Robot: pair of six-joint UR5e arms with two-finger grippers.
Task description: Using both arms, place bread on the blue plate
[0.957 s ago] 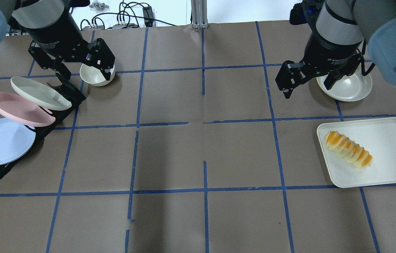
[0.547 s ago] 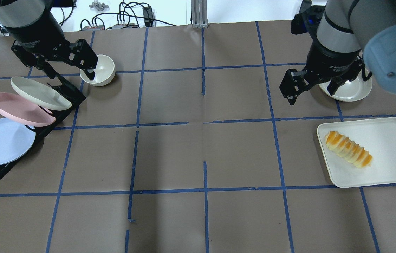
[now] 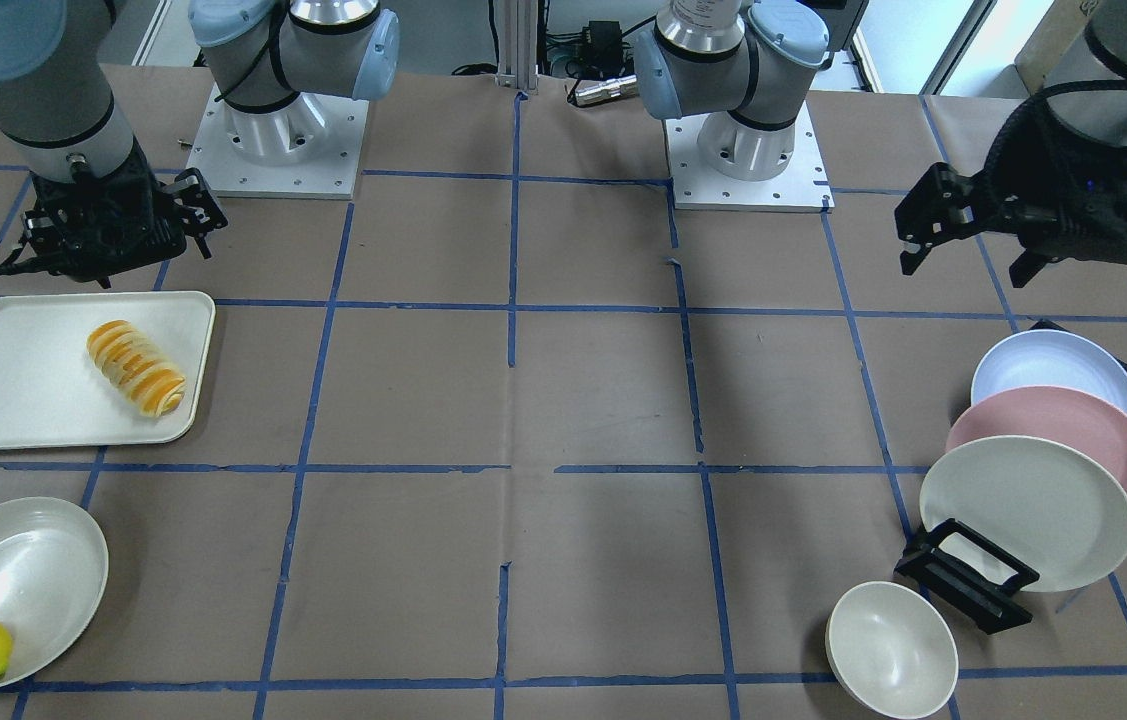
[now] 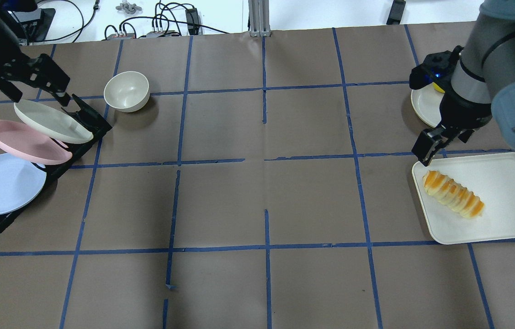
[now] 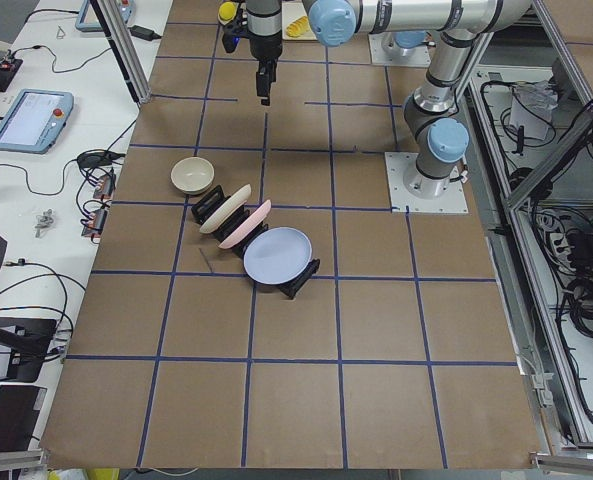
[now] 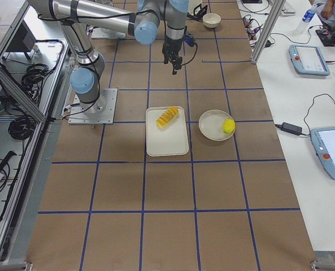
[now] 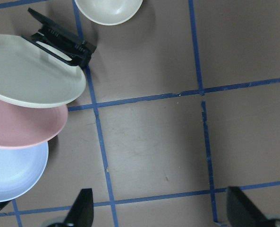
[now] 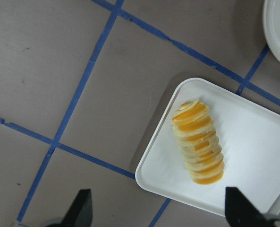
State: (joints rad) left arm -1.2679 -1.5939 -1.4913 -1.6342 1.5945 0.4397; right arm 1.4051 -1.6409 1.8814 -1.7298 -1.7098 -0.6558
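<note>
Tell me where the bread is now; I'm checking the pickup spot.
In the overhead view the bread lies on the white tray at the table's right side, close to the right gripper.

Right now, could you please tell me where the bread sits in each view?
Front-facing: bread left, on the white tray.
Overhead: bread right.
Exterior left: bread top edge, tiny.
Exterior right: bread centre.
Left wrist: absent.
Right wrist: bread centre-right.
Shared landmark: the white tray.
</note>
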